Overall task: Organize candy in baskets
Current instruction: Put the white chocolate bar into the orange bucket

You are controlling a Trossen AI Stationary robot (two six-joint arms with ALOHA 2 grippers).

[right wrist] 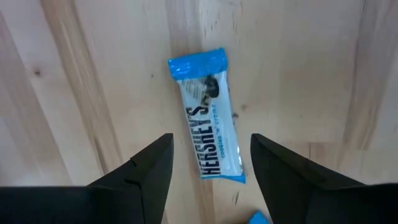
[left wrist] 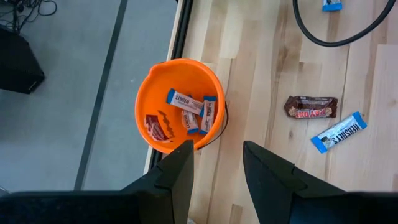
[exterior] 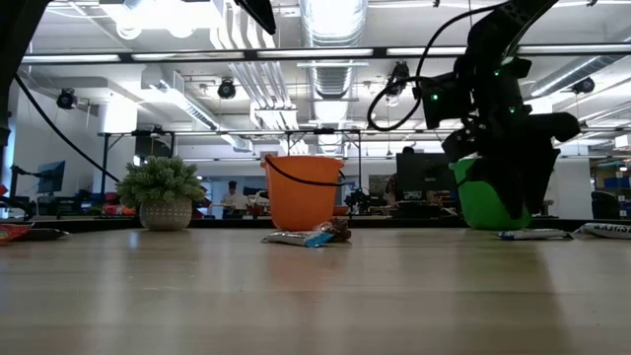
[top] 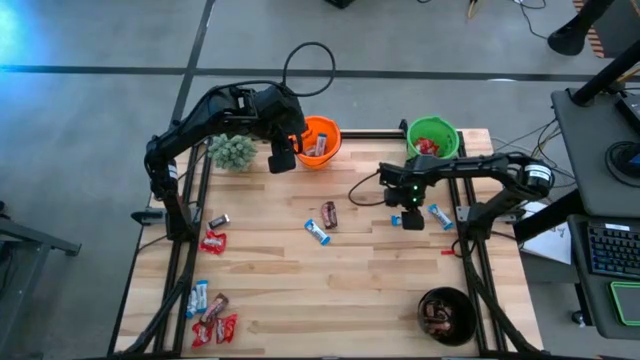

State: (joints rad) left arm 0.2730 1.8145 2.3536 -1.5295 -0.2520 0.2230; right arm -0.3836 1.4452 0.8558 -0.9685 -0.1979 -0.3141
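The desk (top: 350, 290) is a pale wooden slab carrying all the task's things. Three baskets stand on it: the orange basket (top: 320, 141) at the far edge left of centre, the green basket (top: 433, 137) at the far edge toward the right, and the black basket (top: 447, 315) near the near right corner. The orange basket already holds several blue-and-white bars and one red piece; red pieces show in the green basket, dark ones in the black. Sorting by wrapper colour is therefore judged to be the scheme.

The left end effector (left wrist: 216, 171) is held above the desk just beside the orange basket, its fingers set apart and nothing between them. The right end effector (right wrist: 208, 167) is poised directly over a blue-and-white candy bar (right wrist: 208, 140) lying flat on the desk near the right edge, fingers spread wide to either side of it without touching. A pick of this bar is judged to be the step in hand.

A potted plant (top: 233, 151) stands at the far left edge, clear of both arms. Loose candy remains: a blue bar (top: 318, 232) and a brown bar (top: 329, 214) at mid-desk, and a mixed cluster (top: 210, 318) at the near left corner. A second blue bar (top: 441, 216) lies just beside the right end effector and may be nudged.
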